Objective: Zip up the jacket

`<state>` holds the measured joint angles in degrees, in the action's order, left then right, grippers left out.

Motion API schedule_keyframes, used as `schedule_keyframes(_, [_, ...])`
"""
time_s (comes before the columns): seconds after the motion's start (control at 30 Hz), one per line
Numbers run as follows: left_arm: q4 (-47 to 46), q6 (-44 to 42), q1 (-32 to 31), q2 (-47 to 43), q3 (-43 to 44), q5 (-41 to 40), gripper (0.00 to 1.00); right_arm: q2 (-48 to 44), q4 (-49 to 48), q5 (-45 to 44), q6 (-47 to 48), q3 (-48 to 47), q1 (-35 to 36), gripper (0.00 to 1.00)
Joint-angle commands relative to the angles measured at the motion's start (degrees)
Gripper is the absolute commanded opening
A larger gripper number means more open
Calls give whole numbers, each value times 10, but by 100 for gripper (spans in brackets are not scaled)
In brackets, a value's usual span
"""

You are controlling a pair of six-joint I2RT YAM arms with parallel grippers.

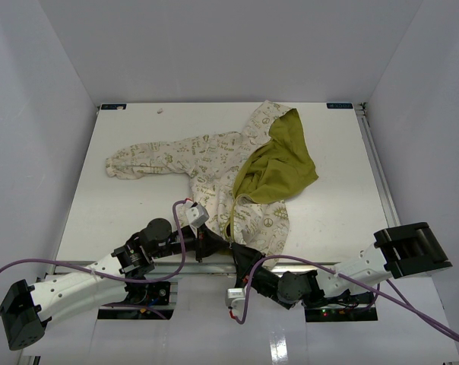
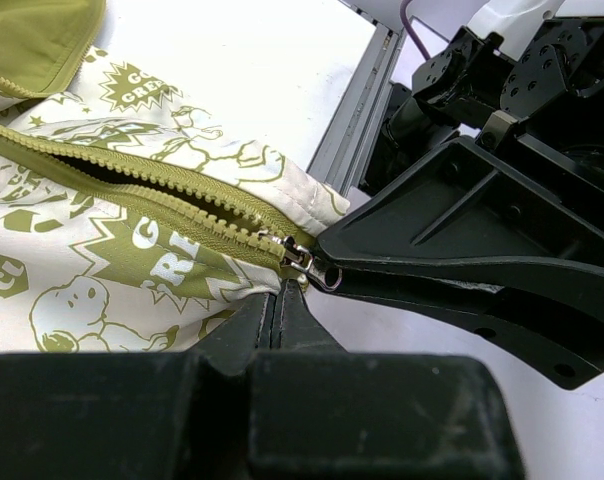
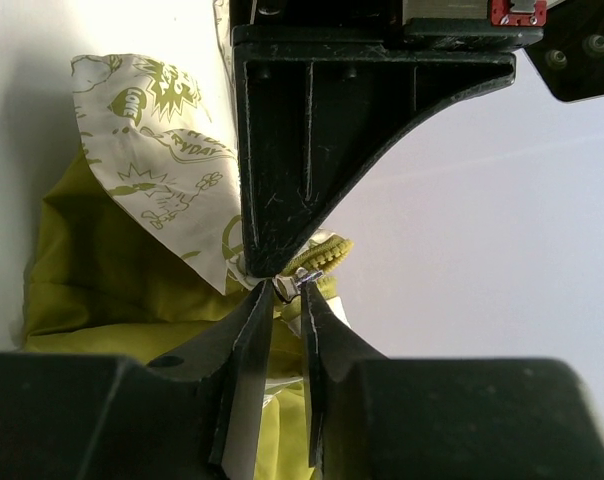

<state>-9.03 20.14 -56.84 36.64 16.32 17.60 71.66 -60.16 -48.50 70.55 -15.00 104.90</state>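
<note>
Jaws of the two arms meet at the small silver zipper slider (image 2: 294,256) on the hem of the cream, green-printed hooded fabric jacket (image 1: 214,163). The jacket lies spread on the white surface (image 1: 108,213), with that hem at the near edge. Left jaws are closed flat on the hem fabric just below the slider. Right jaws, nearly closed, reach around the slider's thin metal pull (image 3: 304,280) from the side. Beyond the slider, the two rows of olive-green zipper teeth (image 2: 132,190) part and lie open. Farther from the slider, one front panel is folded back, its plain olive-green lining (image 1: 283,156) facing up. Likely trouble: the pull is not yet held firmly and could slip under a tug. The hem pinch looks shallow, so the jacket may drag along instead of zipping. The folded panel draws its teeth aside, which could jam the slider or snag the lining.
</note>
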Motion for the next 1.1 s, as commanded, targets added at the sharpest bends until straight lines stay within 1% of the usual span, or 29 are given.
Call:
schedule_keyframes(0.0, [17,-6,-1,1,-1,9,0,-16,-68,10,-6,-15,7,25])
schedule_keyframes(0.33, [17,-8,-1,1,-1,10,0,-1,-74,9,-2,-21,7,26])
schedule_keyframes(0.5, [17,-8,-1,0,-1,11,0,12,-79,9,8,-26,7,29])
schedule_keyframes(0.6, [17,-8,-1,0,-1,11,0,15,-82,11,10,-27,7,30])
schedule_keyframes(0.7, [17,-8,-1,0,-1,11,0,13,-83,12,11,-28,7,27])
schedule_keyframes(0.97, [17,-7,-1,1,-1,10,0,10,-68,12,9,-32,8,16])
schedule_keyframes(1.0, [17,-7,-1,0,-1,11,0,11,-66,12,9,-33,8,16])
schedule_keyframes(1.07, [17,-7,-1,1,-1,11,0,12,-64,11,9,-34,8,20])
